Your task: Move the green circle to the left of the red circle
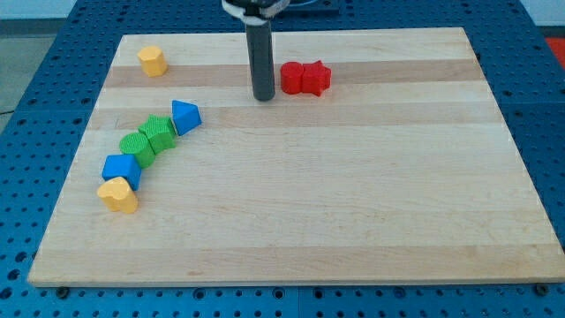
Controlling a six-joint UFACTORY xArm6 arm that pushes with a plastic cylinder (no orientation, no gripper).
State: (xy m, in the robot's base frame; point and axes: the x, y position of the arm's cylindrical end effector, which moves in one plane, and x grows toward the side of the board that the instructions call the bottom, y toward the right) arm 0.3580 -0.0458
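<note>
1. Near the bench's (353, 221) left edge, a diagonal chain: yellow block (118, 194), blue block (122, 168), green circle (136, 145), second green block (160, 132), blue triangle (185, 116).
2. Yellow block (153, 60) by the top-left corner.
3. My tip (264, 97) stands just left of the red circle (293, 78), which touches a red star-like block (316, 78). No claw shows.

There is one view only, so no part of the scene is shared between views. It looks down at a slant from above the near edge of the table (353, 221), facing toward its far edge at the view's top. It sits far enough back that the whole table fits in, all four edges showing with a strip of blue pegboard (547, 132) around them. The rod (262, 62) enters from the view's top, cut off there.
</note>
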